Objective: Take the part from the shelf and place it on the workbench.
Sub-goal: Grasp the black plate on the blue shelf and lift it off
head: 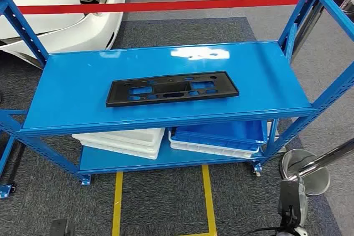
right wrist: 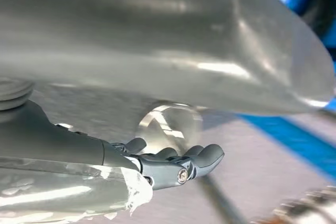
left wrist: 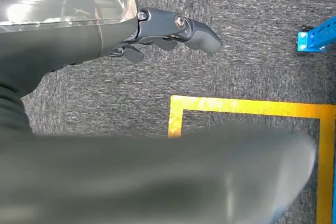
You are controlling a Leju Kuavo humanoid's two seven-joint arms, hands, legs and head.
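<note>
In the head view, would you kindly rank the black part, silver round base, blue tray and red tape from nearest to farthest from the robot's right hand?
1. Silver round base, just beside the right hand.
2. Blue tray, on the lower shelf, right side.
3. Black part, middle of the top shelf.
4. Red tape, stretched across at the far back.

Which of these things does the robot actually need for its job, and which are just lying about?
For the job:
black plastic part
blue shelf
left hand
right hand

Just lying about:
white trays
blue tray
red barrier tape
white car body
</note>
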